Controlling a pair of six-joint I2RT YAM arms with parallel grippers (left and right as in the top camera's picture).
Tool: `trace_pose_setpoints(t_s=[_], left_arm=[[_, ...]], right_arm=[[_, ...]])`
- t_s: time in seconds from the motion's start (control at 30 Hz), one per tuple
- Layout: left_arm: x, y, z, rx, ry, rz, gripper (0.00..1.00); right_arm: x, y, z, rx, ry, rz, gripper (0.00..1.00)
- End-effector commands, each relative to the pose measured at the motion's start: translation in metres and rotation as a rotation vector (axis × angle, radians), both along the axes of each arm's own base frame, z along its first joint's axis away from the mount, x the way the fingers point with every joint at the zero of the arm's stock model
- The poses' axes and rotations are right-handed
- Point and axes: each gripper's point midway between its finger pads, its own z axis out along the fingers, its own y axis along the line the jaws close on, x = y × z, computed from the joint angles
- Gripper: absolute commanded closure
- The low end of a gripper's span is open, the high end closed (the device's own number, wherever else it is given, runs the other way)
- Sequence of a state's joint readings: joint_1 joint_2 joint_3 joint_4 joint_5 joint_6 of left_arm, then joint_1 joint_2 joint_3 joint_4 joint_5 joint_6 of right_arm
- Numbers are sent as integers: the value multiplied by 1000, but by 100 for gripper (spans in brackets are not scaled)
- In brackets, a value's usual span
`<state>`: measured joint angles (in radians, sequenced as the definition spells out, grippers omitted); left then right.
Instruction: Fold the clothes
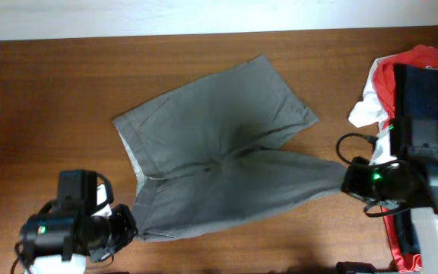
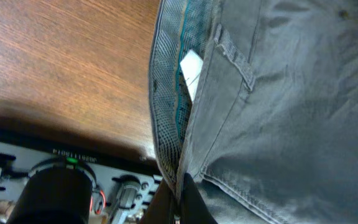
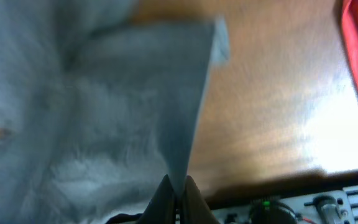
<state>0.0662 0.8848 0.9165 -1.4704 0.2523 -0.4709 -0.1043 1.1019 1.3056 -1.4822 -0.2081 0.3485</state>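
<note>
**Left gripper [image 1: 130, 223] and right gripper [image 1: 347, 179] both clenched on the shorts [image 1: 219, 156]**

Left gripper was pinched shut on the waistband corner. In its wrist view the band edge ran straight away from its tips. Right gripper was clamped on the hem end of one leg, with the cloth running from its tips as a narrow ridge. The shorts' near side was held up off the wooden table [image 1: 52, 91] between the two grippers, the far side still on it. The other leg was fanned out flat, away from both.

Handling (judged): light, limp woven cotton with no stiffness of its own, so it would sag wherever unsupported. The matte weave looked unlikely to slip from a firm pinch, and it was not fragile. Best holds looked to be the doubled edges: waistband, hems, seams. A single-layer pinch mid-panel would probably bunch.

Materials: grey-olive face and a paler patterned waistband lining with a teal stripe. A white label [image 2: 191, 67] sat beyond the left gripper's tips, and a belt loop [image 2: 235, 56] lay beside it. A red-orange garment [image 1: 382, 76] and a navy garment [image 1: 428, 91] lay behind the right gripper.
</note>
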Motion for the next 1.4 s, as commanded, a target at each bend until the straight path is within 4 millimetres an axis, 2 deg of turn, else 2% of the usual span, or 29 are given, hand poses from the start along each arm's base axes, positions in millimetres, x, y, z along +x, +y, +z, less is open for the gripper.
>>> trace_pose_setpoints(t_s=[0.0, 0.07, 0.1, 0.13, 0.23, 0.3, 0.37, 0.43, 0.47, 0.57, 0.67, 0.73, 0.77, 0.83, 0.93, 0.97, 1.0, 1.07, 1.13, 1.17, 1.2, 1.23, 1.27, 1.3, 1.33, 1.37], left_arm=[[20, 2, 45, 19, -166, -11, 99], [44, 14, 78, 81, -254, 12, 99], [66, 20, 90, 109, -297, 33, 99], [81, 21, 92, 108, -316, 34, 99], [128, 24, 67, 104, -264, 40, 99], [151, 37, 54, 108, -251, 79, 99], [163, 53, 48, 95, -248, 161, 99], [173, 66, 52, 84, -289, 214, 99], [180, 66, 56, 66, -317, 219, 99], [191, 69, 61, 77, -370, 220, 99], [201, 73, 54, 83, -367, 222, 99], [210, 75, 36, 78, -323, 221, 99], [217, 76, 27, 78, -312, 221, 99], [231, 83, 9, 94, -289, 226, 99], [249, 90, -35, 111, -217, 229, 99], [251, 91, -51, 108, -184, 228, 99], [254, 91, -59, 106, -171, 227, 99], [256, 95, -69, 121, -155, 231, 99], [259, 101, -69, 155, -169, 239, 99], [261, 101, -69, 154, -174, 239, 100], [261, 101, -70, 154, -171, 239, 99], [262, 102, -71, 155, -174, 239, 87], [266, 102, -69, 156, -193, 240, 52], [279, 104, -63, 156, -251, 242, 4], [296, 96, -46, 99, -324, 221, 1], [305, 87, -30, 40, -362, 201, 1]], right_arm=[[12, -3, 54, -47, -166, 49, 96], [28, -5, 66, -68, -194, 95, 96], [44, -6, 64, -80, -200, 119, 96], [59, -8, 60, -90, -208, 142, 96], [110, -7, 34, -57, -186, 179, 96], [140, 4, 20, 18, -196, 213, 96], [160, 4, 23, 22, -235, 219, 96], [182, 4, 50, 2, -347, 220, 96], [186, 11, 60, -2, -384, 240, 96], [201, 37, 56, 1, -411, 312, 96], [219, 52, 10, -25, -304, 344, 96], [235, 55, -25, -16, -240, 350, 96], [241, 55, -34, -15, -234, 350, 96], [260, 60, -44, -18, -270, 357, 96], [290, 74, -29, -28, -414, 376, 96], [292, 83, -32, -37, -418, 392, 96], [295, 84, -38, -62, -408, 390, 96], [308, 91, -69, -106, -381, 394, 96], [321, 95, -88, -105, -386, 398, 96], [330, 96, -105, -105, -385, 398, 96], [334, 97, -111, -103, -388, 398, 96], [337, 98, -114, -102, -395, 398, 84], [341, 99, -113, -97, -409, 387, 67], [350, 101, -107, -93, -456, 384, 41], [355, 109, -91, -52, -508, 404, 19], [357, 111, -71, -23, -542, 414, 11]])
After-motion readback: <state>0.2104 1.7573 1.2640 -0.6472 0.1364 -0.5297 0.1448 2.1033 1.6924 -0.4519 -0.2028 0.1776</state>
